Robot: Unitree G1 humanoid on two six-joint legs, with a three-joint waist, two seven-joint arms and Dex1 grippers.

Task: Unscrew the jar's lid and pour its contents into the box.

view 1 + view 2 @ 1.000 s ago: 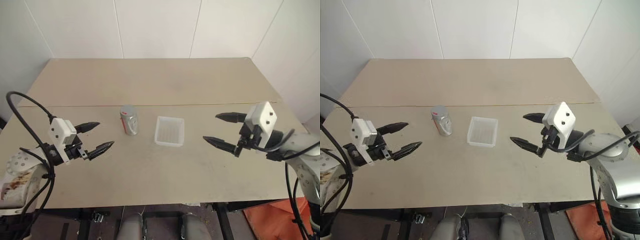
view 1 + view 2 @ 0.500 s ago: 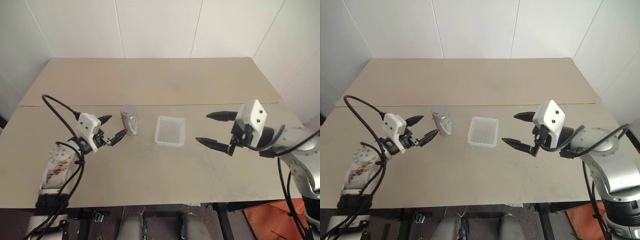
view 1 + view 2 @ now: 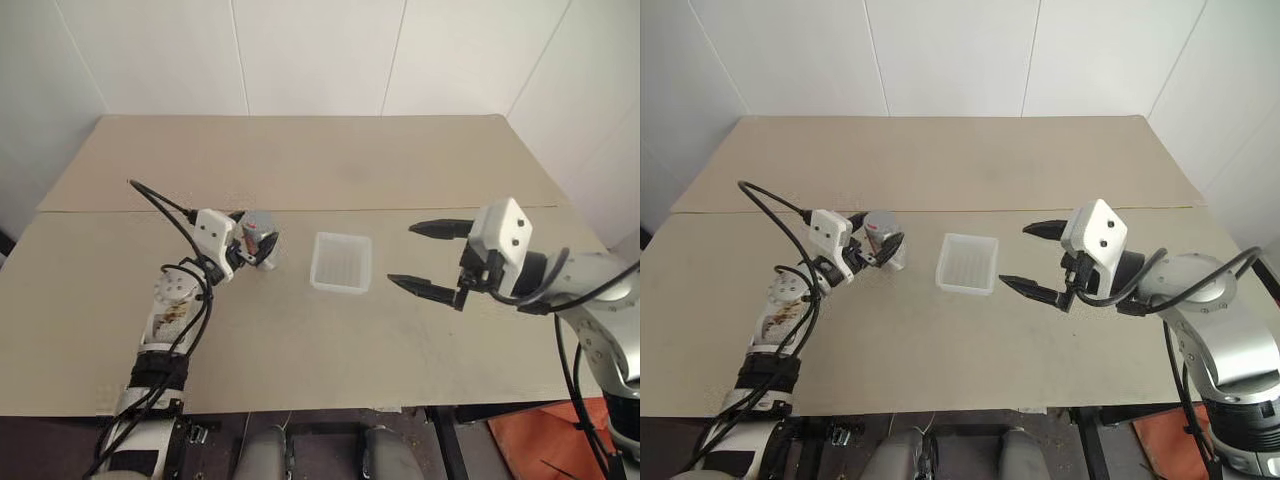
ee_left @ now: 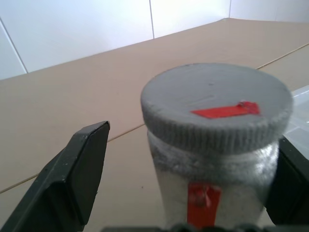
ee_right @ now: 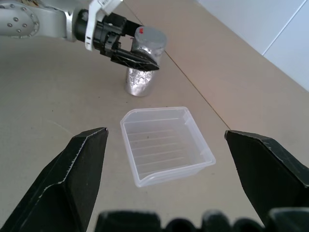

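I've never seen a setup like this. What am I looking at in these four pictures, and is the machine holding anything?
It is a two-armed robot at a tan table. Two pictures look down from cameras in its head; the other two come from a camera on each wrist. Each arm ends in a gripper with two black fingers. On the table stand a small silvery jar with a flat grey screw lid and a red label, and a shallow translucent white plastic box. The left gripper has its fingers either side of the jar, with a gap showing beside one, so nothing is clamped yet. The right gripper hangs open and empty beside the box.
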